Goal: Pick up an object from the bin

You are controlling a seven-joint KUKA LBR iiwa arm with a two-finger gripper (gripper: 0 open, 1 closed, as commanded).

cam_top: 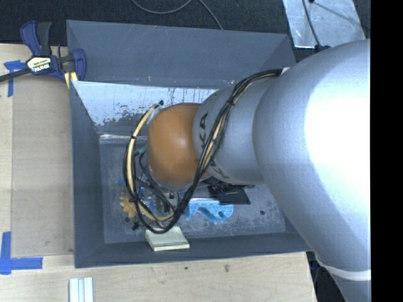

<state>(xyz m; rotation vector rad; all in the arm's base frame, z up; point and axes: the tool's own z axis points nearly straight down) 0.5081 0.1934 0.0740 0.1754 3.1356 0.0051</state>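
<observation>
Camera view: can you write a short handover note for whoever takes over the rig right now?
Gripper: low in the bin, under the orange cover; nothing seen held.
Nearest things: tan piece on the view's left, cream block by the near wall, blue piece on the view's right.
Done: gripper is down among them.
Left: grasp one thing, lift it out.

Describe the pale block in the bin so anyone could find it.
In the grey bin, look along the near wall below the arm's orange cover. A flat cream block lies there. Unlike the irregular blue thing to its right, it is rectangular.
</observation>
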